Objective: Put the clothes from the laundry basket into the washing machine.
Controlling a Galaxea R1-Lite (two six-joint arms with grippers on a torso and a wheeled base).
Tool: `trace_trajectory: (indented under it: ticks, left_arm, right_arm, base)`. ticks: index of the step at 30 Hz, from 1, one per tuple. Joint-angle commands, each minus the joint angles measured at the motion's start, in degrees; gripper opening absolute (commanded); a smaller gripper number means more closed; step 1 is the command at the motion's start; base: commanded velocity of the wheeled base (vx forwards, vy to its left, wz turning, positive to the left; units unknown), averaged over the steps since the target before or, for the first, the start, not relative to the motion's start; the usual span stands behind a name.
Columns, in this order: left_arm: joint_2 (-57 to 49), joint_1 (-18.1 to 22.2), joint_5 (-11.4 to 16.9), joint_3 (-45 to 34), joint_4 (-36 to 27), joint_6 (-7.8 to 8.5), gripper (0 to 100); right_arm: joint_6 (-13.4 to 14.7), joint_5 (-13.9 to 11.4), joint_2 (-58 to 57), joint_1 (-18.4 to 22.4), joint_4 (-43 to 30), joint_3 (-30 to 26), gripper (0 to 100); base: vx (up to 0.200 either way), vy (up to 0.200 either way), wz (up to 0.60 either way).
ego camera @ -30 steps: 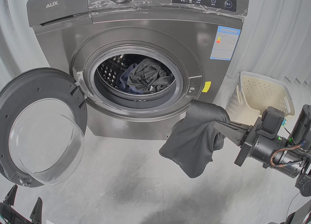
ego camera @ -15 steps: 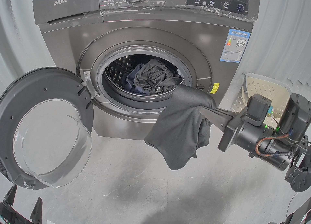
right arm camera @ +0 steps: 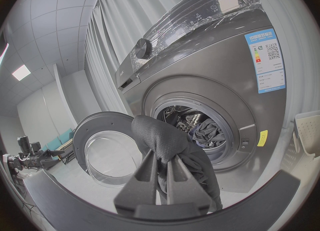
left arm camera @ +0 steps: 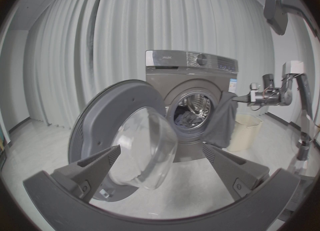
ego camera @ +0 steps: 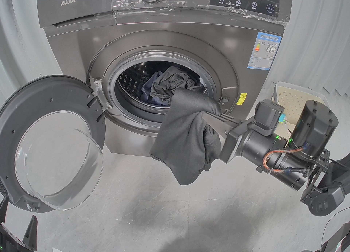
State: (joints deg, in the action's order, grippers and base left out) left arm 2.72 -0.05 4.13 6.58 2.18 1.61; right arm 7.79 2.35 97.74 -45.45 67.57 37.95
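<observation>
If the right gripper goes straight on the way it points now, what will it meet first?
Beyond the dark garment it holds, the right gripper would probably enter the open mouth of the washing machine and meet the clothes inside first; depth is unclear.

In the centre of the frame the right gripper [right arm camera: 162,157] has its two fingers pinched together on a dark garment [right arm camera: 160,136], which bunches over the fingertips and hangs down past them. Behind it stands the washer [right arm camera: 206,64] with its door [right arm camera: 100,131] swung wide and dark clothes [right arm camera: 208,133] lying in the drum. A pale basket [right arm camera: 308,131] sits beside the washer at the frame's edge.
</observation>
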Motion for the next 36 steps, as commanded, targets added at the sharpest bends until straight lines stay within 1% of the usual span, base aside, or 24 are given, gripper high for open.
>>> trace_trajectory:
  ticks: [1, 2, 3, 4, 5, 6, 7, 8, 9, 14, 19, 20, 21, 22, 23, 24, 29, 31, 35, 36]
  left_arm:
    - [12.57, -4.7, 9.93, 4.14, 0.1, -1.7, 100]
    - [12.57, -4.7, 9.93, 4.14, 0.1, -1.7, 100]
    - [15.39, -6.46, 13.45, 4.14, 0.45, -3.54, 100]
    - [17.58, -7.25, 15.47, 4.05, 0.63, -3.89, 100]
    - [19.69, -7.77, 17.05, 4.14, 0.89, -3.98, 100]
    - [20.75, -8.04, 17.66, 4.14, 0.98, -3.89, 100]
    - [24.35, -8.56, 19.33, 4.14, 2.56, -3.81, 100]
    - [25.05, -8.65, 19.6, 4.14, 2.92, -3.81, 100]
    - [29.89, -9.18, 20.74, 3.96, 6.26, -3.89, 100]
    - [43.25, -11.2, 21.0, 3.61, 17.51, -3.81, 100]
    - [56.87, -15.24, 20.92, 3.79, 27.44, -4.33, 100]
    - [57.22, -15.33, 20.92, 3.79, 27.7, -4.33, 100]
    - [60.91, -15.51, 21.09, 3.96, 30.51, -4.33, 100]
    - [62.85, -15.51, 21.09, 3.96, 32.01, -4.33, 100]
    - [62.85, -15.51, 21.09, 3.96, 32.01, -4.33, 100]
    - [66.19, -15.77, 21.18, 4.14, 34.29, -4.42, 100]
    - [74.01, -16.74, 21.27, 6.34, 36.58, -4.51, 100]
    - [77.0, -17.35, 21.62, 7.92, 37.37, -5.74, 100]
    - [77.26, -17.44, 21.62, 8.09, 37.46, -5.83, 100]
    - [85.35, -19.2, 21.44, 11.52, 41.41, -7.41, 100]
  right_arm:
    - [0.3, 0.55, 5.18, -0.96, 2.12, 4.77, 0]
    - [0.3, 0.55, 5.18, -0.96, 2.12, 4.77, 0]
    - [0.74, 0.64, 5.88, -0.96, 2.74, 5.91, 0]
    - [0.91, 0.64, 6.23, -0.96, 3.18, 6.52, 0]
    - [0.91, 0.64, 6.49, -0.96, 3.53, 6.96, 0]
    - [0.91, 0.64, 6.58, -0.96, 3.71, 7.05, 0]
    - [1.09, 0.55, 6.76, -0.96, 3.97, 7.67, 0]
    - [1.09, 0.64, 6.76, -0.96, 4.06, 7.75, 0]
    - [1.18, 0.55, 7.02, -1.05, 4.15, 8.37, 0]
    - [1.09, 0.55, 7.64, -1.14, 4.15, 9.42, 0]
    - [1.09, 0.55, 7.64, -1.4, 4.15, 10.3, 0]
    - [1.09, 0.55, 7.64, -1.4, 4.15, 10.39, 0]
    - [1.09, 0.55, 7.55, -1.4, 4.15, 10.48, 0]
    - [1.18, 0.55, 7.55, -1.4, 4.15, 10.74, 0]
    - [1.18, 0.55, 7.55, -1.4, 4.15, 10.74, 0]
    - [1.09, 0.55, 7.55, -1.4, 4.15, 11.09, 0]
    - [1.18, 0.55, 7.55, -1.4, 4.23, 11.27, 0]
    - [1.18, 0.64, 7.55, -1.4, 4.23, 11.18, 0]
    - [1.18, 0.64, 7.55, -1.4, 4.23, 11.18, 0]
    - [1.18, 0.64, 7.37, -1.4, 4.23, 11.27, 0]
  base:
    - [0.0, 0.0, 0.0]
    - [0.0, 0.0, 0.0]
    - [0.0, 0.0, 0.0]
    - [0.0, 0.0, 0.0]
    - [0.0, 0.0, 0.0]
    - [0.0, 0.0, 0.0]
    - [0.0, 0.0, 0.0]
    - [0.0, 0.0, 0.0]
    - [0.0, 0.0, 0.0]
    - [0.0, 0.0, 0.0]
    - [0.0, 0.0, 0.0]
    - [0.0, 0.0, 0.0]
    - [0.0, 0.0, 0.0]
    - [0.0, 0.0, 0.0]
    - [0.0, 0.0, 0.0]
    - [0.0, 0.0, 0.0]
    - [0.0, 0.0, 0.0]
    - [0.0, 0.0, 0.0]
    - [0.0, 0.0, 0.0]
    - [0.0, 0.0, 0.0]
